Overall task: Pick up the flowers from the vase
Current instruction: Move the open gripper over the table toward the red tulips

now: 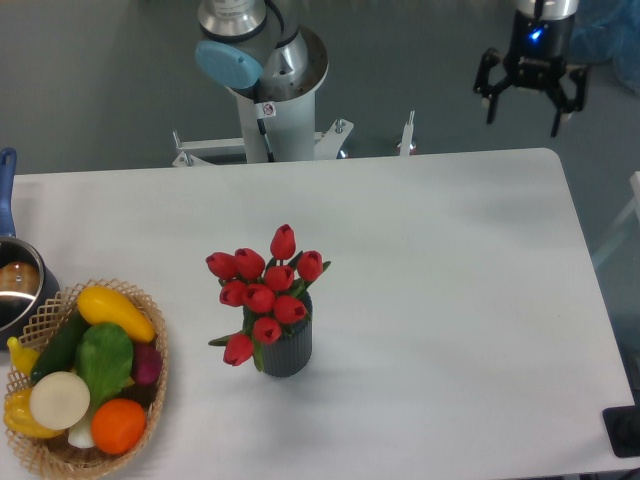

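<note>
The flowers [264, 292], a bunch of red tulip buds with green leaves, stand in the vase [288, 349], a small dark grey ribbed cylinder near the middle of the white table [450, 260]. My gripper [524, 122] hangs at the top right, above the table's far right corner and well away from the bouquet. Its black fingers are spread apart and hold nothing.
A wicker basket [40, 313] of colourful vegetables sits at the front left corner. A steel pot [16, 286] with a blue handle is at the left edge. The arm's base column [268, 95] rises behind the table's far edge.
</note>
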